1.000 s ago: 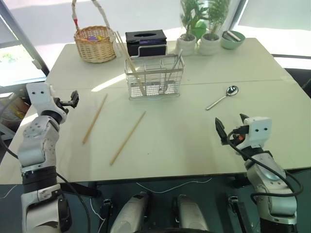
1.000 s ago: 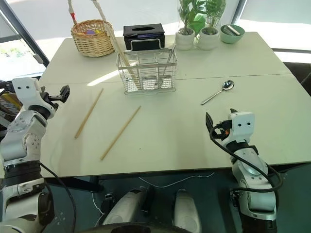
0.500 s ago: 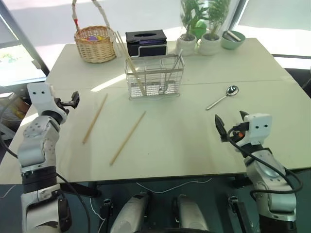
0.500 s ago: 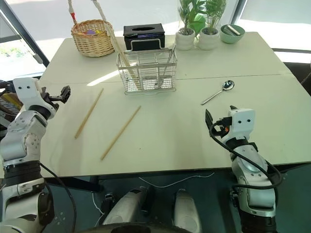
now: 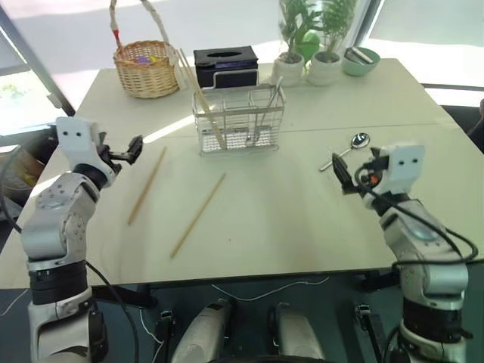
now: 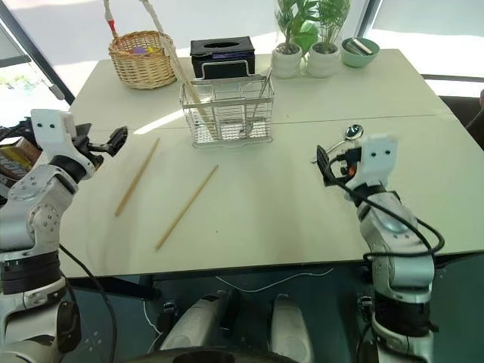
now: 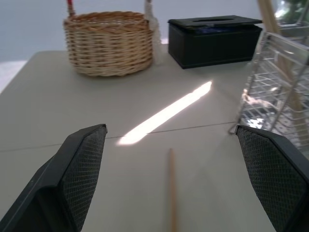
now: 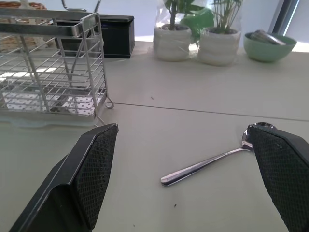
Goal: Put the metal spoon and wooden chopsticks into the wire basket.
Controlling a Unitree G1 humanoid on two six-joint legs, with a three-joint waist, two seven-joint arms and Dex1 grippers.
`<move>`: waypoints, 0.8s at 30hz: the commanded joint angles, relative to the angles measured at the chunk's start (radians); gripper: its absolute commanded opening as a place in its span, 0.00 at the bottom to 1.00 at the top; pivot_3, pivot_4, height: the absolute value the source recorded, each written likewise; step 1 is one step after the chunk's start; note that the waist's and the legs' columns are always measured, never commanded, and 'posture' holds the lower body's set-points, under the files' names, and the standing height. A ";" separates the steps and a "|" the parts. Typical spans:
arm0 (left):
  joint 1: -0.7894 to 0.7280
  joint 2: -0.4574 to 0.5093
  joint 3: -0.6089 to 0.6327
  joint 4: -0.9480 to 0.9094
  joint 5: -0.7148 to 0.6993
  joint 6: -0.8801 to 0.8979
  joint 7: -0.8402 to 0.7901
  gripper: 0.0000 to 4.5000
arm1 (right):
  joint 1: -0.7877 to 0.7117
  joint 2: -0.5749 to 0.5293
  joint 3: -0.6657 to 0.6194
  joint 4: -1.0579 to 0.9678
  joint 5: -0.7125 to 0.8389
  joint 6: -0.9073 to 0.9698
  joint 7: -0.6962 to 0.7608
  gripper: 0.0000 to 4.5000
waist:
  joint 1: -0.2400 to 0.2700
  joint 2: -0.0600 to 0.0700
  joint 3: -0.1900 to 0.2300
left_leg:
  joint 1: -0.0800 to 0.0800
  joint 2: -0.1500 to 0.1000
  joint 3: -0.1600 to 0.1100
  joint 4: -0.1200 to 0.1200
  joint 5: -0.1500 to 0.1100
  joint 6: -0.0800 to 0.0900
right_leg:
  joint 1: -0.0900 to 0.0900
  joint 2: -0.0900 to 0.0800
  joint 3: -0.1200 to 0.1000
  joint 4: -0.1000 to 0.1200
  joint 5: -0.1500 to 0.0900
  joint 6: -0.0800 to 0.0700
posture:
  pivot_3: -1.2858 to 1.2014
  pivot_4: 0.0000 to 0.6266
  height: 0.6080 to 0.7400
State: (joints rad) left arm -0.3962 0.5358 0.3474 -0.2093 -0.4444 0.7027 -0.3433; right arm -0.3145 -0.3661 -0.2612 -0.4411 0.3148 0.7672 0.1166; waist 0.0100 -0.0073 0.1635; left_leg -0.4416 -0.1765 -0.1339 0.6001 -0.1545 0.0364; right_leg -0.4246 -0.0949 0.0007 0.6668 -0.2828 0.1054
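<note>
Left eye view, from left to right: the left gripper [image 5: 136,144] hangs over the table's [image 5: 287,219] left side, fingers spread wide, holding nothing. Two wooden chopsticks lie loose on the tabletop, one [image 5: 148,184] near that gripper, one [image 5: 199,214] further right. One wicker basket [image 5: 147,66] and one black tissue box [image 5: 225,64] stand behind. One wire basket [image 5: 239,121] holds two leaning chopsticks [image 5: 201,91] and some metal cutlery. One metal spoon [image 8: 212,160] lies just beyond the right gripper [image 5: 342,175], also fully open and empty. Two potted plants [image 5: 308,38] and one green bowl [image 5: 361,60] stand at the back.
</note>
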 commanded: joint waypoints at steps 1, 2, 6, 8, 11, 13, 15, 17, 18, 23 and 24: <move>-0.006 0.049 -0.024 -0.100 -0.098 0.033 -0.129 1.00 | -0.134 0.020 -0.028 0.049 0.005 0.126 -0.084 0.98 | 0.000 0.000 0.000 | 0.000 0.000 0.000 0.000 0.000 0.000 | 0.000 0.000 0.000 0.000 0.000 0.000 | 0.52 0.24 0.89; -0.010 0.061 -0.031 -0.121 -0.126 0.045 -0.162 1.00 | -0.180 0.029 -0.037 0.080 0.010 0.153 -0.101 0.98 | 0.000 0.000 0.000 | 0.000 0.000 0.000 0.000 0.000 0.000 | 0.000 0.000 0.000 0.000 0.000 0.000 | 0.52 0.24 0.89; -0.030 0.164 -0.107 -0.199 -0.225 0.074 -0.371 1.00 | -0.403 0.063 -0.078 0.314 -0.014 0.235 -0.201 0.98 | -0.002 0.000 0.000 | 0.000 0.000 0.000 0.000 0.000 0.000 | 0.000 0.000 0.000 0.000 0.000 0.000 | 0.52 0.24 0.89; -0.041 0.197 -0.141 -0.207 -0.231 0.061 -0.428 1.00 | -0.484 0.069 -0.109 0.438 -0.029 0.251 -0.251 0.98 | 0.000 0.000 0.000 | 0.000 0.000 0.000 -0.001 0.000 0.000 | 0.000 0.000 0.000 -0.001 0.000 0.000 | 0.52 0.24 0.89; -0.068 0.218 -0.171 -0.198 -0.252 0.050 -0.494 1.00 | -0.601 0.055 -0.114 0.646 -0.067 0.187 -0.293 0.98 | -0.001 0.000 0.000 | 0.000 0.000 0.000 -0.002 0.003 -0.001 | 0.001 0.000 0.000 -0.001 0.000 0.000 | 0.52 0.24 0.89; -0.087 0.215 -0.187 -0.184 -0.245 0.041 -0.509 1.00 | -0.669 0.036 -0.077 0.783 -0.097 0.094 -0.265 0.98 | -0.006 0.001 0.000 | 0.000 0.000 0.000 -0.002 0.005 -0.003 | 0.003 0.000 0.000 -0.001 0.000 0.000 | 0.52 0.24 0.89; -0.100 0.207 -0.201 -0.170 -0.227 0.023 -0.513 1.00 | -0.718 0.019 -0.011 0.898 -0.142 -0.019 -0.211 0.98 | -0.013 0.001 0.001 | 0.000 0.000 0.001 -0.002 0.005 -0.003 | 0.003 0.000 0.000 -0.001 0.000 0.000 | 0.52 0.24 0.89; -0.105 0.197 -0.208 -0.161 -0.216 0.008 -0.505 1.00 | -0.755 0.011 0.025 1.010 -0.174 -0.075 -0.190 0.98 | -0.026 0.001 0.001 | 0.000 0.000 0.001 -0.003 0.006 -0.004 | 0.003 0.000 0.000 -0.001 0.000 0.000 | 0.52 0.24 0.89; -0.105 0.194 -0.210 -0.161 -0.214 0.006 -0.501 1.00 | -0.775 0.012 0.017 1.067 -0.172 -0.081 -0.195 0.98 | -0.030 0.001 0.001 | 0.000 0.000 0.001 -0.003 0.006 -0.004 | 0.003 0.000 0.000 -0.001 0.000 0.000 | 0.52 0.24 0.89; -0.105 0.190 -0.210 -0.175 -0.226 0.011 -0.499 1.00 | -0.865 0.000 -0.041 1.344 -0.168 -0.154 -0.291 0.98 | -0.032 0.001 0.001 | 0.000 0.000 0.000 -0.004 0.006 -0.004 | 0.002 0.000 0.000 -0.001 0.000 0.000 | 0.52 0.24 0.89; -0.105 0.190 -0.209 -0.179 -0.229 0.013 -0.498 1.00 | -0.884 0.002 -0.072 1.390 -0.146 -0.152 -0.313 0.98 | -0.032 0.001 0.001 | 0.000 0.000 0.000 -0.004 0.006 -0.005 | 0.002 0.000 0.000 -0.001 0.000 0.000 | 0.52 0.24 0.89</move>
State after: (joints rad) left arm -0.4864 0.7206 0.1285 -0.3590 -0.6633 0.7279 -0.8433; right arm -1.1463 -0.3479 -0.2975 0.9143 0.1492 0.6389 -0.1622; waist -0.0217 -0.0062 0.1641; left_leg -0.4421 -0.1766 -0.1335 0.5962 -0.1481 0.0317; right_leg -0.4225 -0.0951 0.0010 0.6662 -0.2827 0.1049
